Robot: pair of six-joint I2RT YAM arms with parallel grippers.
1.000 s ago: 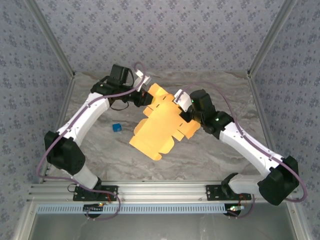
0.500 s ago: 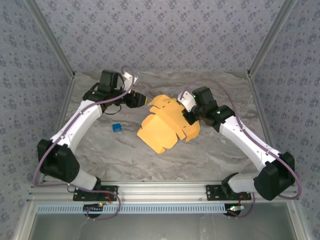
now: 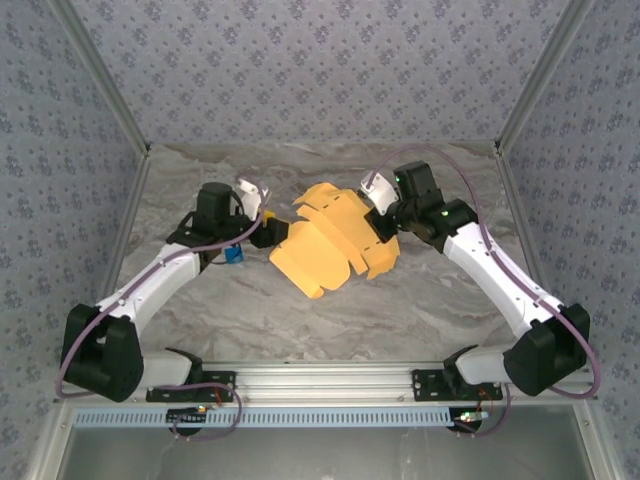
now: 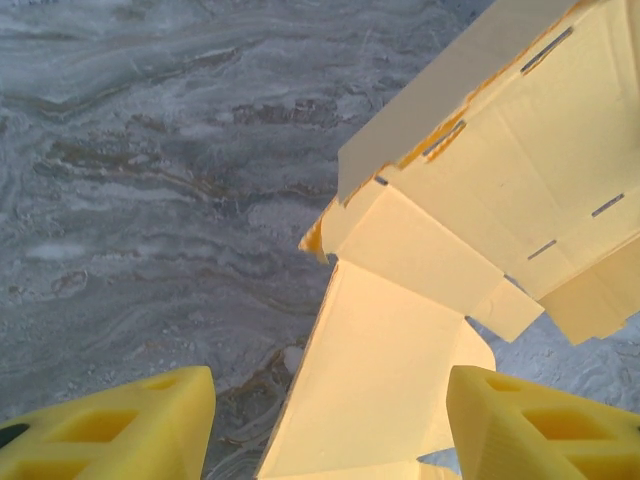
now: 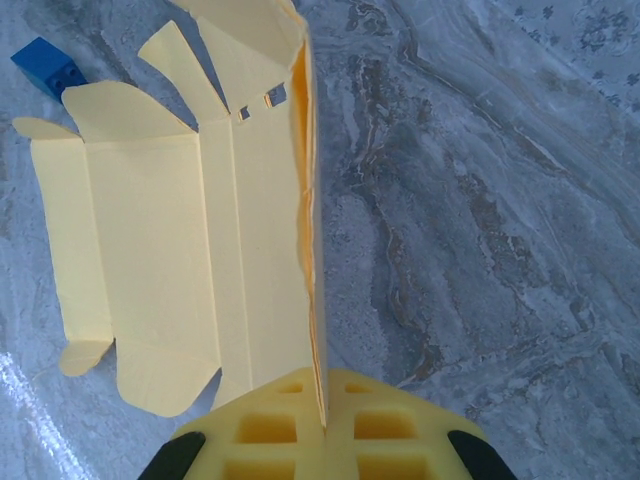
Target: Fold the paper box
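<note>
The paper box point(image 3: 325, 245) is an orange-yellow die-cut sheet with tabs and slots, partly bent, at the middle of the table. My right gripper point(image 3: 379, 224) is shut on its right edge; in the right wrist view the fingers point(image 5: 290, 430) pinch an upright panel of the paper box point(image 5: 160, 260). My left gripper point(image 3: 272, 233) is at the sheet's left edge, open. In the left wrist view a flap of the paper box point(image 4: 390, 370) lies between the wide-apart fingers point(image 4: 120, 425) without being pinched.
A small blue cube point(image 3: 234, 256) sits on the marble table point(image 3: 400, 310) just left of the sheet, under the left wrist; it shows again as the blue cube point(image 5: 45, 62). Patterned walls close in the back and sides.
My left gripper has opened, let go of the sheet's far corner and come down and nearer, to the left edge. The right gripper shifted back a little and the sheet settled lower.
</note>
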